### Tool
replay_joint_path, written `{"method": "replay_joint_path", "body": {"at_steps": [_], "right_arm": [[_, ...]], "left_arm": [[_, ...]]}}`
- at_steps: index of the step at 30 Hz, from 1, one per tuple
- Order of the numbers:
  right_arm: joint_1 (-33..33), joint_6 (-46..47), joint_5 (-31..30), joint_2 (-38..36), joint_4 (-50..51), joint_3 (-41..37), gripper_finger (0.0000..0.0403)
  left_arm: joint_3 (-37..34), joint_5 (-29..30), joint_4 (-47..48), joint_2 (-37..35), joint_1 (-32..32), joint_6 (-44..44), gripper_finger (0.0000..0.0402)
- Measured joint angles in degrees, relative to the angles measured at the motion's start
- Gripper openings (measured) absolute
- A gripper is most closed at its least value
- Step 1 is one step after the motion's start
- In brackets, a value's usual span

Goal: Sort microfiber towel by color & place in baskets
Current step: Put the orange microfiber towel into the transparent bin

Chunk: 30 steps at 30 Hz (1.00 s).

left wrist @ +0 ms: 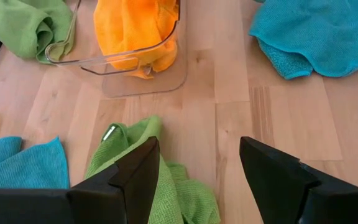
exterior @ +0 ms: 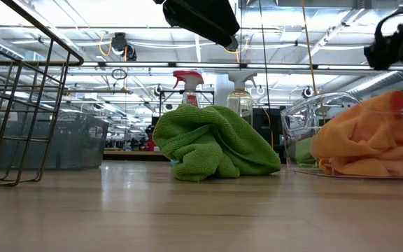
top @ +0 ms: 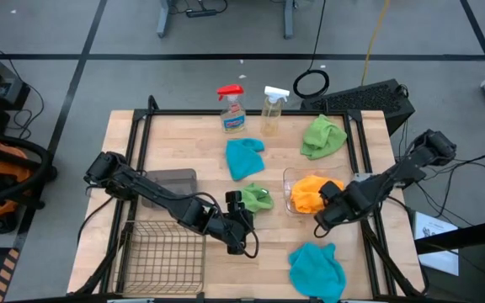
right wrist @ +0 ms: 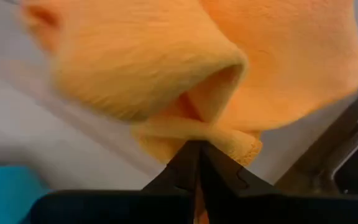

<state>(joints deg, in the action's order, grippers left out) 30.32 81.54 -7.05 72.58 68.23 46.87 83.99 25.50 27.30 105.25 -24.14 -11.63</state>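
Soft and light, the orange towel [right wrist: 185, 68] bunches in the clear tub [top: 290, 178], the right gripper [right wrist: 197, 155] pinching its folded edge; the left gripper [left wrist: 194, 168] hangs spread above the green towel [left wrist: 138, 180].

Two dark, multi-jointed arms are shown, the left arm [top: 154, 192] and the right arm [top: 394, 178], each built of black, rounded segments. Black cables are seen trailing beside them. The jaws are matte black and wedge-shaped.
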Motion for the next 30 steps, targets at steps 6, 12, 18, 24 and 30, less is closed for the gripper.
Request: {"method": "replay_joint_path", "body": {"at_steps": [6,12,18,24,30], "right_arm": [[-4.7,-4.1,3.3,0.0,-4.0,-5.3,0.0001],[-8.1,-7.2,7.2,0.0,-11.3,-10.3,0.0001],[-8.4,-8.6,8.6,-1.0,-9.4,-8.6,0.0],[-8.4,-7.7,6.7,-3.6,-2.1,-3.1,0.0],[-7.6,-6.0,-0.8,-4.8,0.2,2.6,0.0]], "left_arm": [[0.0,0.0,0.0,0.0,0.0,0.0,0.0228],[0.0,0.0,-0.1,0.2,0.0,0.0,0.0228],[0.0,-1.4,0.0,0.3,0.0,0.2,0.0228],[0.0,-1.3,-0.1,0.3,0.0,0.3,0.0228],[0.0,-1.3,-0.2,0.3,0.0,0.4,0.0228]]}}
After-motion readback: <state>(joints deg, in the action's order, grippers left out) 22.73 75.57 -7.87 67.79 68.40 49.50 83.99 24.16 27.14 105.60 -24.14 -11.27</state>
